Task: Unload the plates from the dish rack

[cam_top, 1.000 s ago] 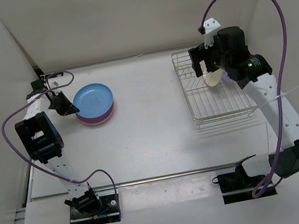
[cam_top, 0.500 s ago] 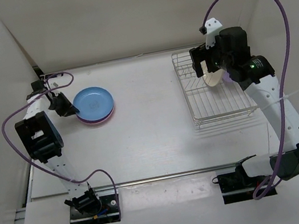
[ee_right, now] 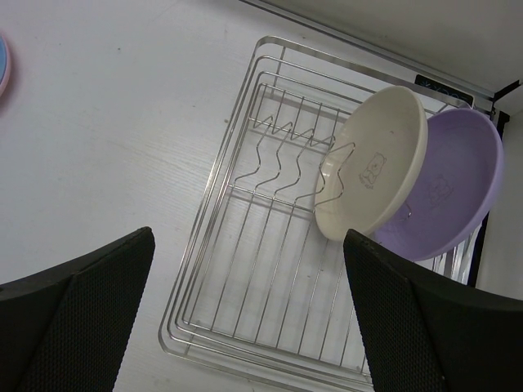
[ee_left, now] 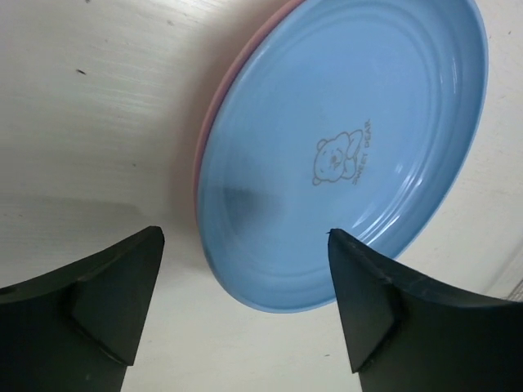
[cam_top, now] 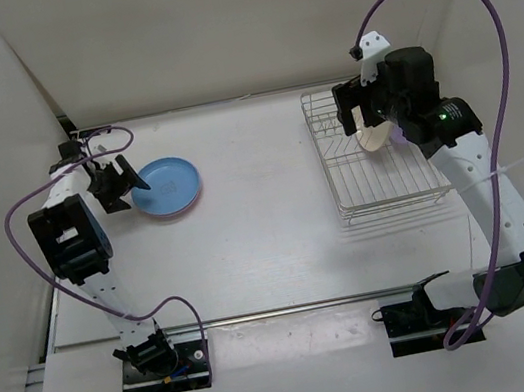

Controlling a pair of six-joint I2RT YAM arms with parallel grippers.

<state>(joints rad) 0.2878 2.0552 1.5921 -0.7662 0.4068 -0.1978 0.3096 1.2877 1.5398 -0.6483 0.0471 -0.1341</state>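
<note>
Peering through the left wrist, we find a pink plate [ee_left: 248,55] under the blue plate [ee_left: 343,155] on the worktop [ee_left: 82,122], mostly hidden from above. Left claw [ee_left: 245,237] and right claw [ee_right: 249,237] gape empty; cream plate [ee_right: 372,163] and lavender plate [ee_right: 453,188] lean in the dish rack [ee_right: 270,196].

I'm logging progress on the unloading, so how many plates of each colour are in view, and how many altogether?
blue plate: 1, on the table
pink plate: 1, under the blue one, only its edge showing
cream-white plate: 1, in the rack
lavender plate: 1, in the rack behind the cream-white one
Total: 4
</note>
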